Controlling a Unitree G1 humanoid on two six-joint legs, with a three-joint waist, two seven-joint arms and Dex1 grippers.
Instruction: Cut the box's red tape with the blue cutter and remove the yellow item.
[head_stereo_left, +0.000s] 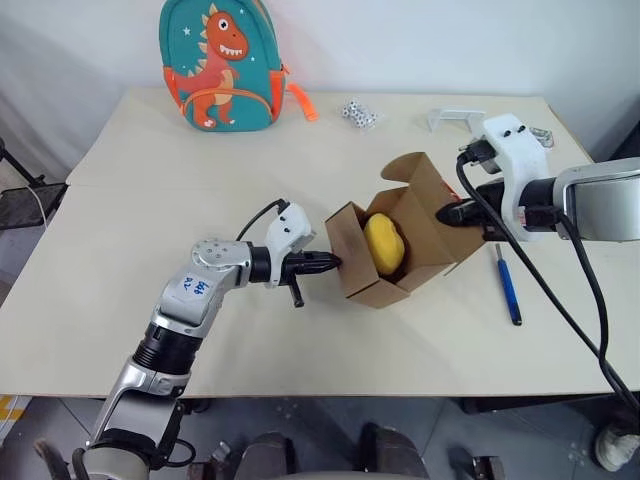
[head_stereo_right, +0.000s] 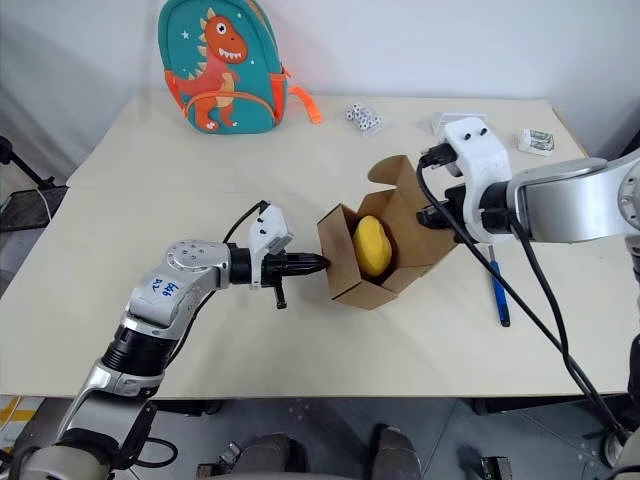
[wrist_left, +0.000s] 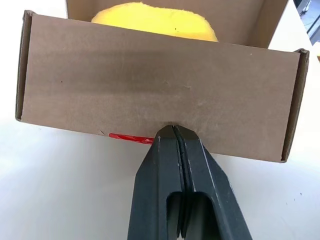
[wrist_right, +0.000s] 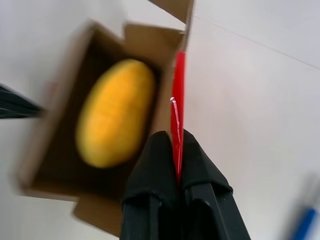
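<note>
Box (head_stereo_left: 395, 255) opened, pinched by the right gripper, the closed left one against its side; yellow item (head_stereo_left: 384, 243) left inside; blue cutter (head_stereo_left: 508, 285) laid beside box.

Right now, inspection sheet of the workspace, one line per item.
Surface: pale table, two boards butted, no spills.
Job's things: box open, tilted, flaps out; yellow item inside; red tape along a flap edge; blue cutter lying flat on the table beside the box.
Clutter: dinosaur backpack, dice, white bracket, all at the far edge.
Grippers: left gripper shut, empty, tips against the box's outer side; right gripper shut on the taped flap.
Cables: black cables trail off the right arm.
Surroundings: white wall; dark stand at left.
</note>
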